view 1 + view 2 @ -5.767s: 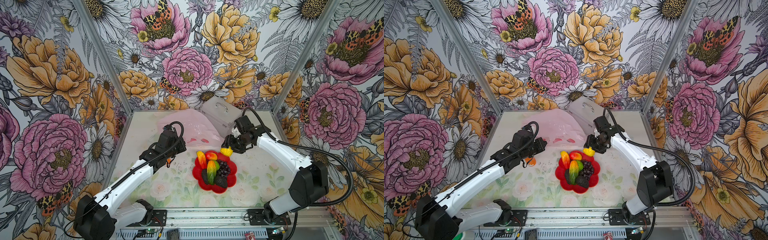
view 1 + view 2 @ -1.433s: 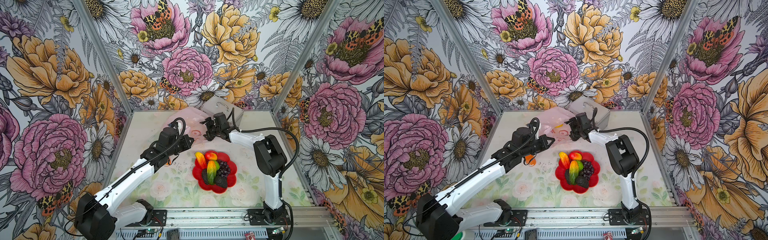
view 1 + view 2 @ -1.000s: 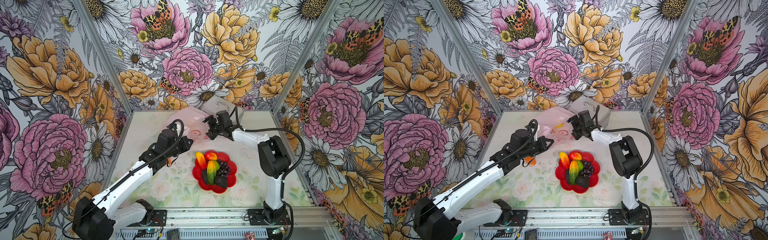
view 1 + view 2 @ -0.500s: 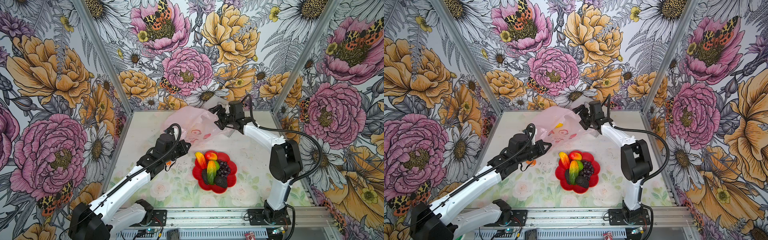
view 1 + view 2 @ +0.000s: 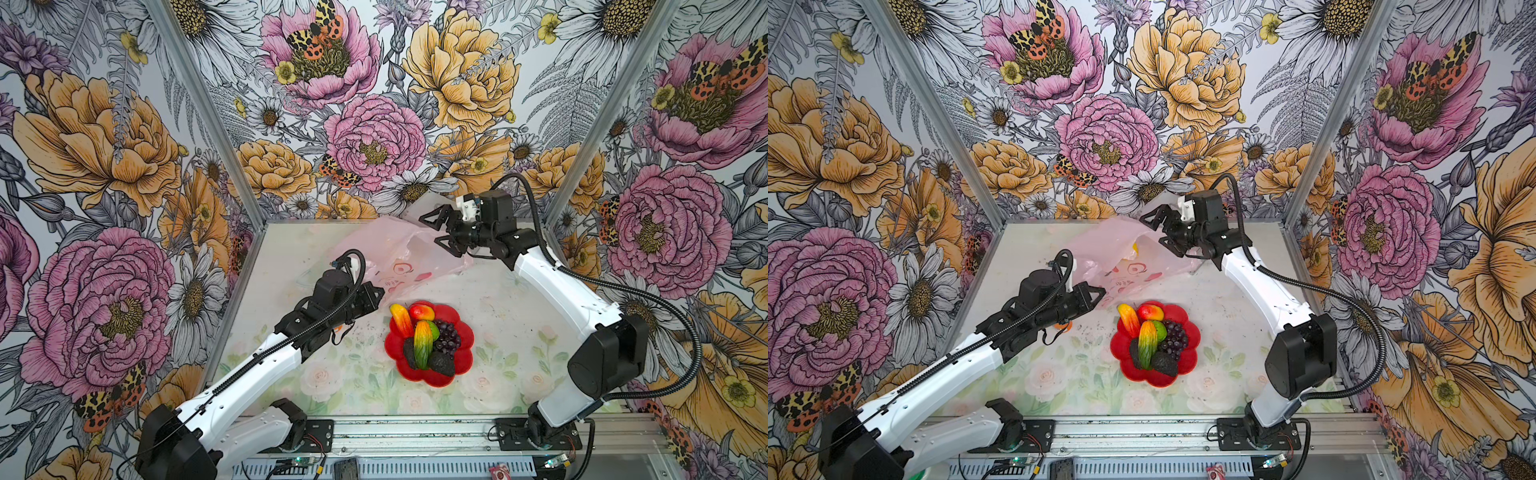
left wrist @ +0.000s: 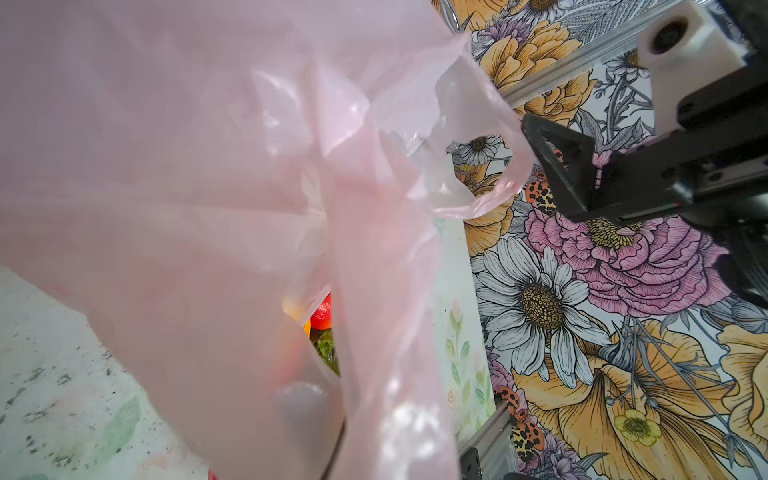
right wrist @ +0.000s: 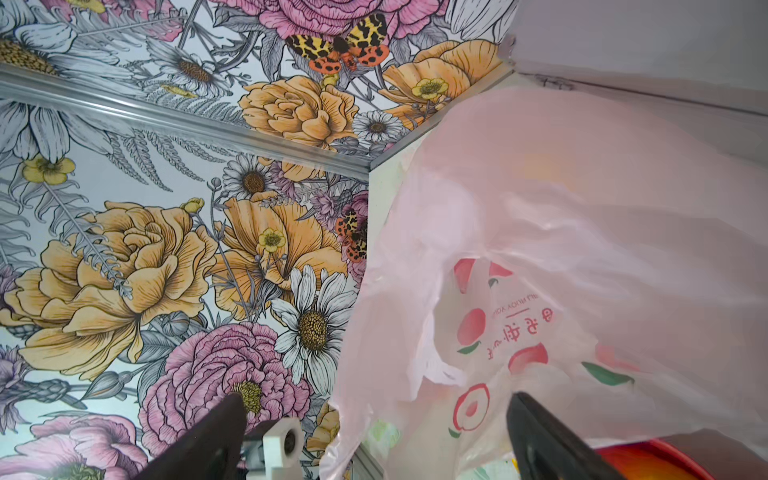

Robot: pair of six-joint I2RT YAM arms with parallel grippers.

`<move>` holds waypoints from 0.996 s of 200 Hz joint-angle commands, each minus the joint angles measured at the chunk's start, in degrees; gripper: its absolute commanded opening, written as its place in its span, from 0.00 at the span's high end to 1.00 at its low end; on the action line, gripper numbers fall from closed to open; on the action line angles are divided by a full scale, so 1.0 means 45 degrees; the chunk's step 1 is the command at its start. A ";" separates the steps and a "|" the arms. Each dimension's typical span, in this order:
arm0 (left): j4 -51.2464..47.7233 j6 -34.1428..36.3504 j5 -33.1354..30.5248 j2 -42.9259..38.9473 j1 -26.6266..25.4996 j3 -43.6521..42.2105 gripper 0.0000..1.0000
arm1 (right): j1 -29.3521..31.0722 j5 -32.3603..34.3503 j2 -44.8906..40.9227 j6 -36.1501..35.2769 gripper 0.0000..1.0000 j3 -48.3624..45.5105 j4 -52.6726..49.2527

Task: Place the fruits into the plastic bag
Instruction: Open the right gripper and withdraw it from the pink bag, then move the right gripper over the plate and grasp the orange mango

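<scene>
At table rear | left claw clenched on plastic bag, right claw released | we judge bag flimsy, slippery: pinch handle

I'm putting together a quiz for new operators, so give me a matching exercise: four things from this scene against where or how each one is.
Things:
1. left gripper
2. right gripper
3. grapes
4. lemon

Place or state:
a. inside the plastic bag
b. open and empty, beside the plastic bag's mouth
c. on the red plate
d. shut on the plastic bag's near edge

Pairs: 1-d, 2-b, 3-c, 4-a
</scene>
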 commanded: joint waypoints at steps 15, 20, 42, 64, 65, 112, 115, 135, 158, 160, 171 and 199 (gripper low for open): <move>0.0525 -0.0107 -0.0248 -0.0019 -0.0146 -0.0230 1.00 | -0.0061 -0.1475 -0.0897 -0.0082 0.00 -0.0937 -0.0936; 0.0543 -0.0108 -0.0253 -0.0053 -0.0136 -0.0252 1.00 | -0.0071 -0.1634 -0.0932 -0.0028 0.00 -0.1056 -0.0954; 0.0535 -0.0122 -0.0251 -0.0199 -0.0146 -0.0346 1.00 | -0.0043 -0.1643 -0.1277 -0.0219 0.01 -0.1377 -0.1265; 0.0472 -0.0127 -0.0253 -0.0395 -0.0146 -0.0433 1.00 | 0.0058 -0.1161 -0.1624 -0.1164 0.00 -0.1063 -0.2565; 0.0479 -0.0127 -0.0255 -0.0396 -0.0146 -0.0442 1.00 | 0.0071 -0.1114 -0.1645 -0.1227 0.00 -0.1025 -0.2620; 0.0702 -0.0206 -0.0180 -0.0597 -0.0158 -0.0726 1.00 | 0.1208 0.1537 -0.1705 -0.4301 0.01 0.0296 -0.7185; 0.0743 -0.0206 -0.0161 -0.0597 -0.0147 -0.0754 1.00 | 0.1346 0.1757 -0.1657 -0.4421 0.01 0.0367 -0.7469; 0.0978 -0.0171 -0.0115 -0.0548 -0.0147 -0.0788 1.00 | 0.2435 0.3284 -0.1257 -0.5173 0.00 0.0706 -0.8893; 0.1087 -0.0130 -0.0043 -0.0384 -0.0136 -0.0711 1.00 | 0.3203 0.4063 -0.1011 -0.4895 0.01 0.0228 -0.9212; 0.1091 -0.0128 -0.0027 -0.0369 -0.0129 -0.0697 1.00 | 0.3252 0.4131 -0.0995 -0.4858 0.00 0.0191 -0.9201; 0.1071 -0.0089 0.0001 -0.0325 -0.0144 -0.0640 1.00 | 0.3601 0.4556 -0.0902 -0.4686 0.01 -0.0031 -0.9205; 0.0916 -0.0088 -0.0090 -0.0398 -0.0106 -0.0635 1.00 | 0.4562 0.5497 -0.0365 -0.4478 0.07 -0.0262 -0.9254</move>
